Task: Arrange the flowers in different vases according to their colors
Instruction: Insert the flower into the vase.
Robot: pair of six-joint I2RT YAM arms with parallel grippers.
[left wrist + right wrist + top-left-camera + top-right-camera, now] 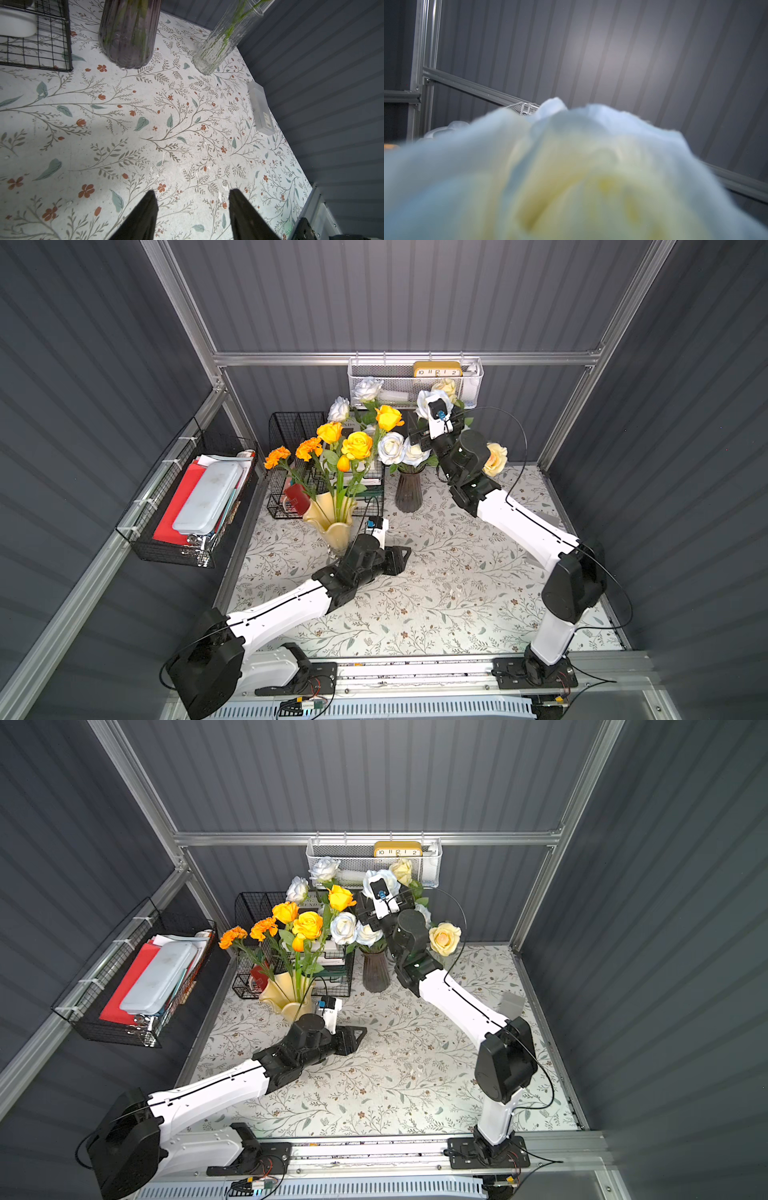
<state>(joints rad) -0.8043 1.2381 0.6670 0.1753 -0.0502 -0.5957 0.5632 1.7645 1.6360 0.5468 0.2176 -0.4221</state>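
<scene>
Right gripper (432,425) among bluish-white roses (390,448) above purple vase (409,491), can't tell its jaws
Retreat straight up, avoid snagging blooms; left gripper (192,192) spread, empty

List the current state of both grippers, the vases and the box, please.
left gripper: open, empty, over the table.
right gripper: up among the bluish-white roses; jaws hidden.
creamy-yellow vase: upright, holds yellow-orange roses and marigolds.
purple vase: upright, holds bluish-white roses.
clear vase: standing, green stems inside.
frosted box: lying flat on the table.
</scene>
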